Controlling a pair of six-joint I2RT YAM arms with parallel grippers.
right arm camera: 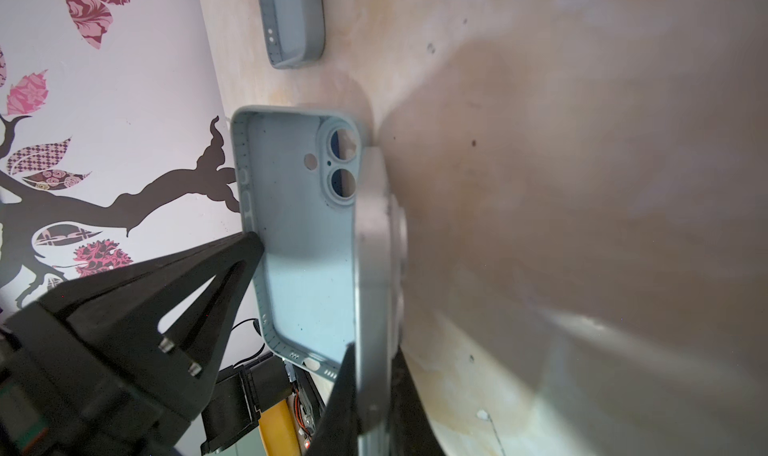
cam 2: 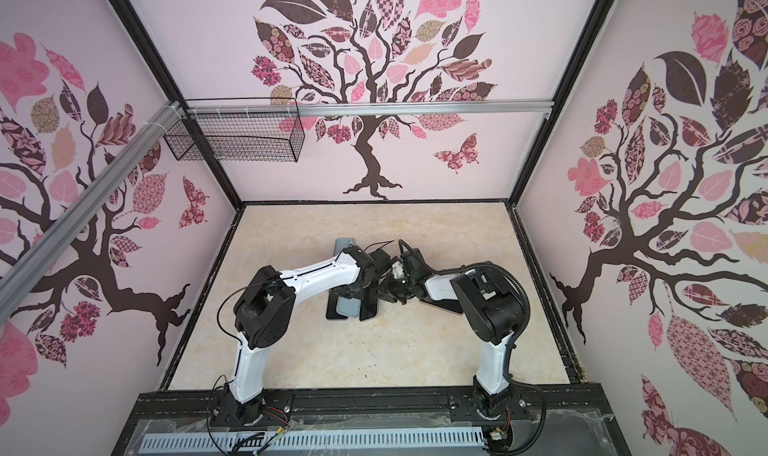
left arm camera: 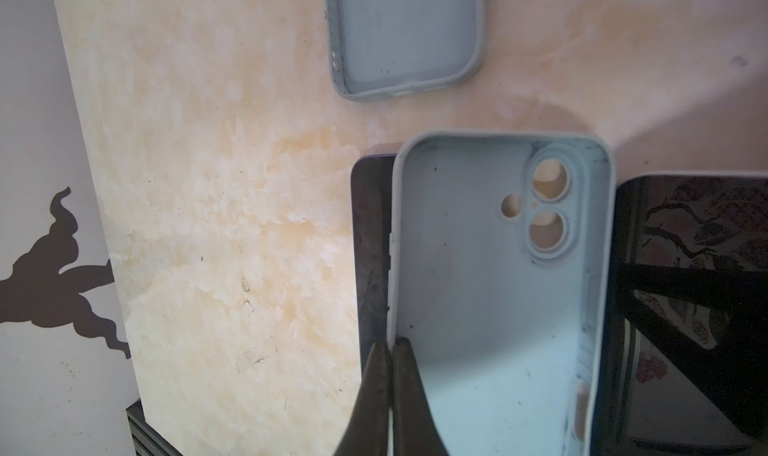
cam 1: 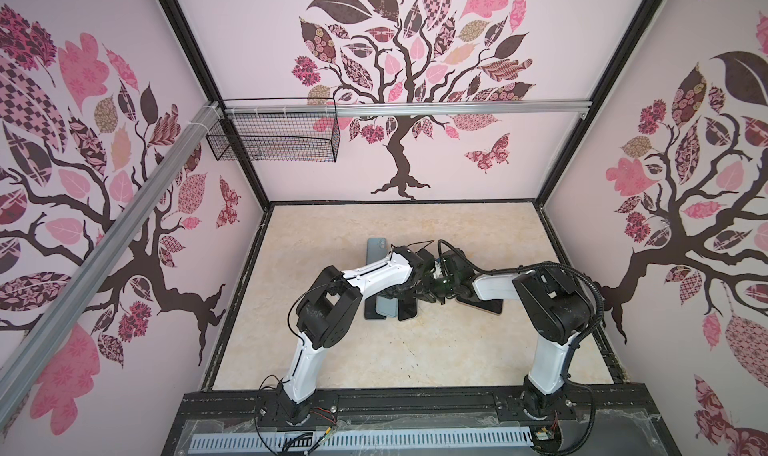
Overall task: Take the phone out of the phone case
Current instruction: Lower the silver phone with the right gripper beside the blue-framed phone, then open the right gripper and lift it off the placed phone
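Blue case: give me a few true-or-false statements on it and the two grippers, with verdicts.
1. The blue case has a phone in it. False: it is empty, with its inside bare and its camera holes open.
2. The left gripper is shut on one side wall of the blue case. True.
3. The right gripper is open and clear of the blue case. False: it is shut on a phone.
4. A grey case lies on the table, apart from the blue case. True.
5. A dark-screened phone lies beside the blue case. True.
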